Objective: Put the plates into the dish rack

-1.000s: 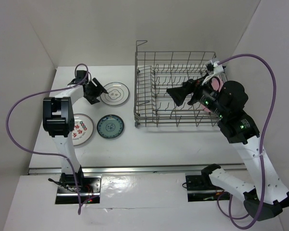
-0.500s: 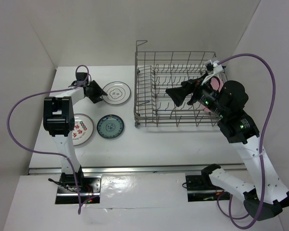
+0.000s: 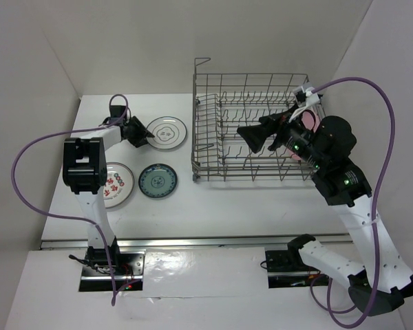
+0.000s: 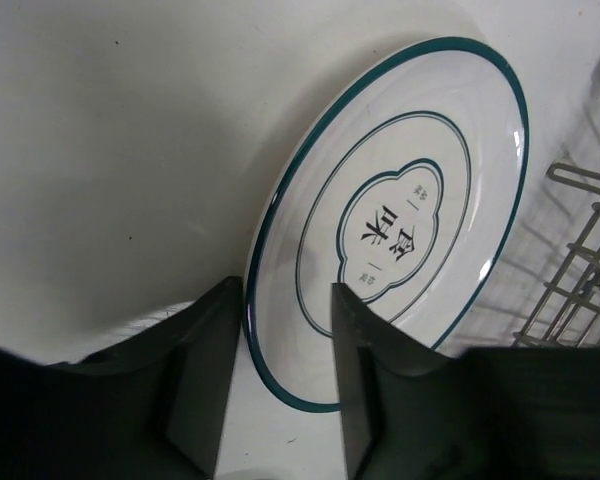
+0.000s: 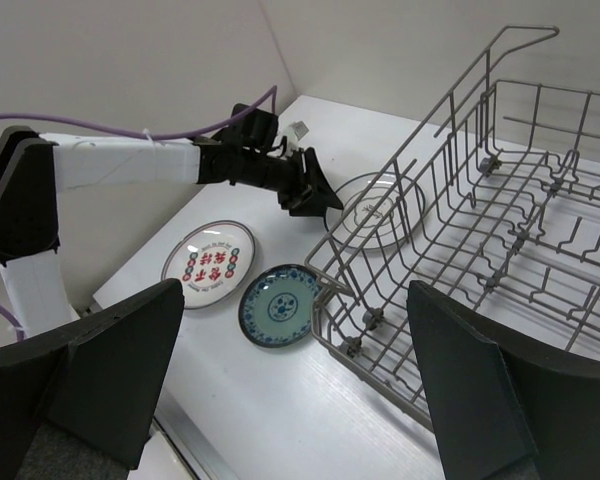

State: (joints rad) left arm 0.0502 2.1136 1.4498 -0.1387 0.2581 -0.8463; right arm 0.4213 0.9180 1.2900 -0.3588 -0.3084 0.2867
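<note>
Dish rack (image 3: 227, 117) at 1 o'clock holds a pink plate (image 3: 311, 124) at its 3 o'clock end, mostly hidden. Right gripper (image 3: 250, 135) hangs over the tines, jaws wide, empty. Left gripper (image 4: 285, 315) is spread astride the 9 o'clock rim of the dark-rimmed plate (image 4: 400, 220). Red-pattern plate (image 3: 115, 184) and teal plate (image 3: 157, 181) lie flat at 8 o'clock, with bare table (image 3: 227, 203) towards 6.

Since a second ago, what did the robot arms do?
The left tool slid right, toward the dark-rimmed plate, and its open fingers now straddle that plate's rim; nothing gripped. The right tool stayed open over the dish rack, and the red-patterned plate and teal plate stayed put.
</note>
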